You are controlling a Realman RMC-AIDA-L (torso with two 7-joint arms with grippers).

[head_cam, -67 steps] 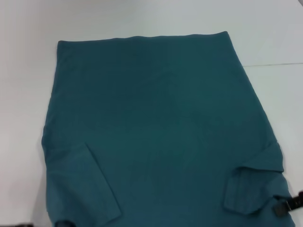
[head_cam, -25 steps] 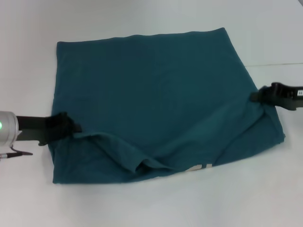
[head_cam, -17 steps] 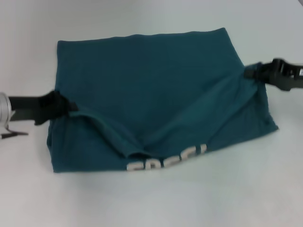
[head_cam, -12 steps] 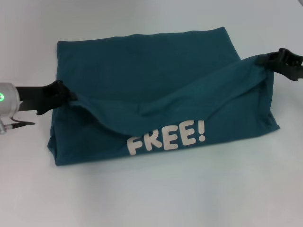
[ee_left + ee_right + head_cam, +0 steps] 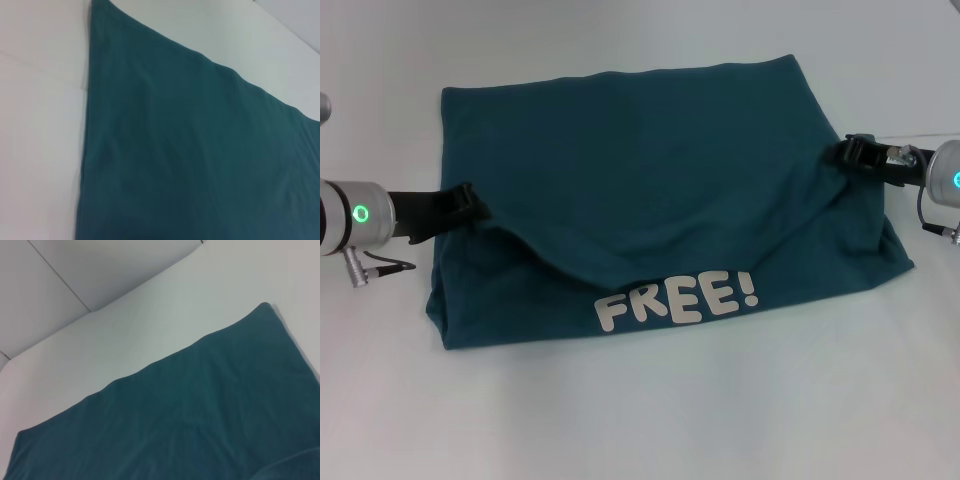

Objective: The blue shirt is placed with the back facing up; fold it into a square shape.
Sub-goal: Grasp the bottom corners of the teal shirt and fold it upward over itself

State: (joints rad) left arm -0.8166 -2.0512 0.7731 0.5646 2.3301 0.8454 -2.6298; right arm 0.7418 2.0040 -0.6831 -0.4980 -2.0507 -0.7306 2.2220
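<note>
The blue shirt (image 5: 640, 170) lies on the white table, its near part folded back over the far part so the white "FREE!" lettering (image 5: 675, 298) faces up near the front fold. My left gripper (image 5: 470, 208) is shut on the folded flap's left corner. At the right edge my right gripper (image 5: 847, 152) is shut on the flap's right corner. The flap sags between them. In both wrist views only plain teal cloth, the blue shirt (image 5: 200, 150) (image 5: 175, 430), shows on the table.
White table (image 5: 640, 420) surrounds the shirt, with bare surface in front and behind. A seam line (image 5: 900, 135) runs across the table at the right.
Both grippers carried the shirt's near end up and toward the far edge, turning the front over so the lettering appeared. Since half a second ago both have come lower and the flap has settled.
</note>
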